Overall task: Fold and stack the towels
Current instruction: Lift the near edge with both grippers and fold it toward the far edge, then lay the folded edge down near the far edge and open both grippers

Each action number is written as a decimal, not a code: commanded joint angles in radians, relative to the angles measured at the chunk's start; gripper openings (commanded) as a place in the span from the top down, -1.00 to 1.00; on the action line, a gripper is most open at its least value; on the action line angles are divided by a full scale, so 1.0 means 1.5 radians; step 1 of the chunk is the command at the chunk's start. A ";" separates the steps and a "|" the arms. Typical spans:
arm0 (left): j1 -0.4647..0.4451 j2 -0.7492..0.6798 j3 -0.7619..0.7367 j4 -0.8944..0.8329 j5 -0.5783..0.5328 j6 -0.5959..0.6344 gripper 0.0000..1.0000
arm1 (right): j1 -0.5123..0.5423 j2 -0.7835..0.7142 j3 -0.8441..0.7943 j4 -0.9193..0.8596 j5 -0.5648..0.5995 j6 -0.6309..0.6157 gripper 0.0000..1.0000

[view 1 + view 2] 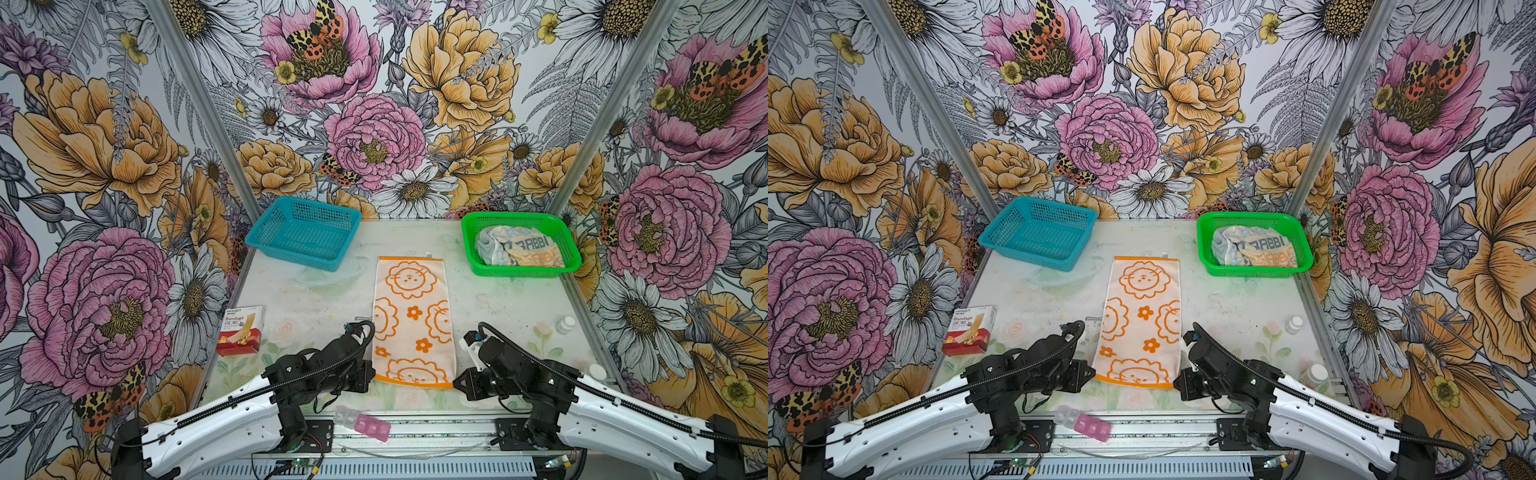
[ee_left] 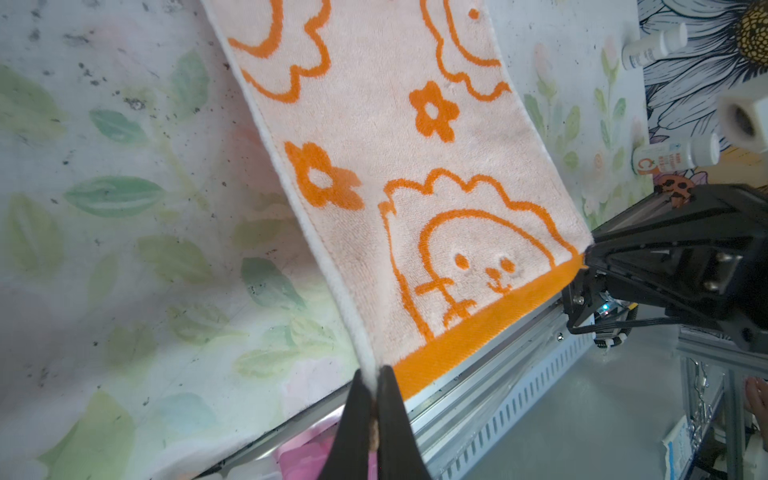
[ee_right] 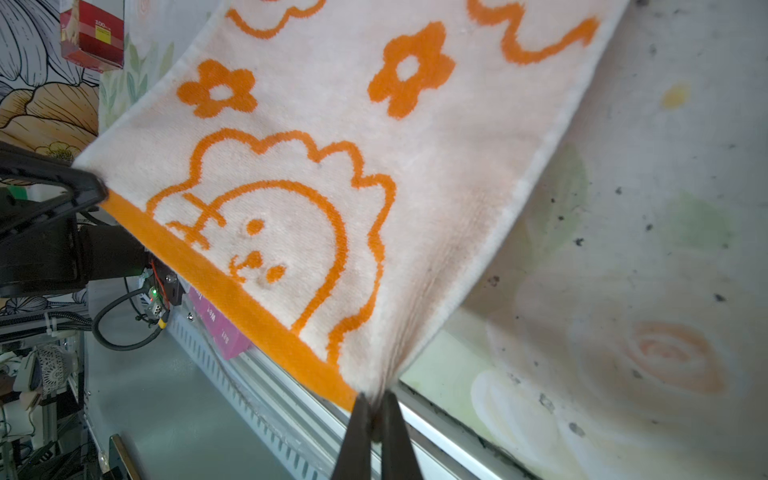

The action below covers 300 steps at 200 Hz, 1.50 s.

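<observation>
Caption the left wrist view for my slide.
Left jaws pinch one corner of the orange towel, right jaws the other.

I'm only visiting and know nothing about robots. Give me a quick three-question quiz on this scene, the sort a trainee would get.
1. Multiple choice: the left pincer and right pincer each pinch a near corner of: A) the orange lion-print towel; B) the bandage box; C) a white bottle.
2. True or false: that towel is already folded in half.
3. Fill in: the towel lettered "RABBI" lies crumpled in the ___ basket.
Key: 1 A; 2 false, it is spread out full length; 3 green basket.
</observation>
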 commanded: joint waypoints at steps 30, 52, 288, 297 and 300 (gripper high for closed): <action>-0.018 0.036 0.056 -0.023 -0.075 0.011 1.00 | 0.005 0.032 0.069 -0.049 0.101 0.006 1.00; 0.013 0.074 0.078 0.008 -0.079 0.036 1.00 | -0.010 0.085 0.114 -0.047 0.160 -0.015 1.00; 0.423 0.766 0.590 0.172 0.070 0.326 1.00 | -0.437 0.762 0.633 0.051 0.003 -0.425 1.00; 0.427 0.783 0.600 0.172 0.072 0.325 1.00 | -0.442 0.781 0.645 0.052 -0.002 -0.429 1.00; 0.428 0.788 0.603 0.173 0.073 0.325 1.00 | -0.443 0.788 0.649 0.053 -0.005 -0.430 1.00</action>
